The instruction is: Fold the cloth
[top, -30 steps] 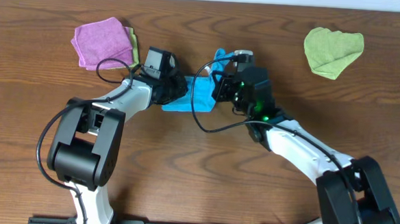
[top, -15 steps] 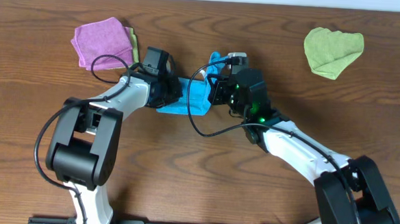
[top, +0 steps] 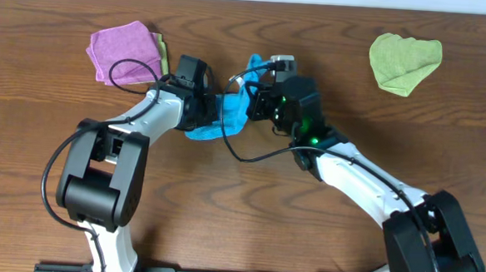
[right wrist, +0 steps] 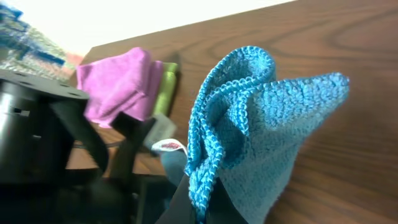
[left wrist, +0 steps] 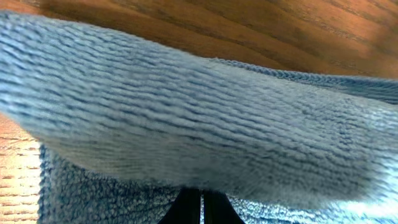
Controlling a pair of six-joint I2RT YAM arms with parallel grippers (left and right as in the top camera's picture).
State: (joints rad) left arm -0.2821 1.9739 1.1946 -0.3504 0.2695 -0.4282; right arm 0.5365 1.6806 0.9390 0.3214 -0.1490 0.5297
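Note:
The sky-blue cloth (top: 230, 114) is bunched up between my two grippers, left of the table's middle. My left gripper (top: 213, 111) is at its left side. In the left wrist view its fingers (left wrist: 202, 208) are pressed together at the bottom, and a raised fold of cloth (left wrist: 199, 124) covers their tips. My right gripper (top: 249, 99) holds the right side. In the right wrist view it (right wrist: 202, 202) is shut on a doubled edge of the cloth (right wrist: 261, 124), which stands up off the wood. The white tag (right wrist: 169, 146) hangs by that edge.
A pink-purple cloth (top: 124, 53) lies at the back left on top of a yellow-green one (top: 158, 44), close behind my left arm. A lime-green cloth (top: 403, 61) lies at the back right. Black cables loop beside both wrists.
Both grippers have moved left with the cloth. The cloth is about as spread out between them as before.

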